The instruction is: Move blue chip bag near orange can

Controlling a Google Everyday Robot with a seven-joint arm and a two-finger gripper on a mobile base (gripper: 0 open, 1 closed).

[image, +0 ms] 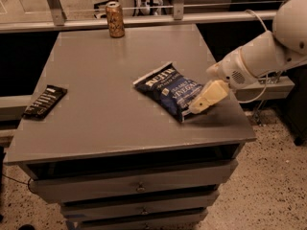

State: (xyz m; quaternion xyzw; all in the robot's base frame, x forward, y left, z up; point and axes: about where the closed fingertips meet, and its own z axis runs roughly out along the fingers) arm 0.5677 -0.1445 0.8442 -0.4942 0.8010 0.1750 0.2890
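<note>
We see the blue chip bag [165, 87] lying flat on the right half of the grey table [100, 75], set at a slant. It is puffy and dark navy, with white lettering and pale sealed ends. The gripper [200, 104] reaches in from the right on its white arm [259, 56], with its cream tip at the bag's right edge. Whether it grips the bag we cannot tell. The orange can [115, 19] stands upright at the far edge, well apart from the bag. A flat black packet [44, 101] lies at the left edge.
</note>
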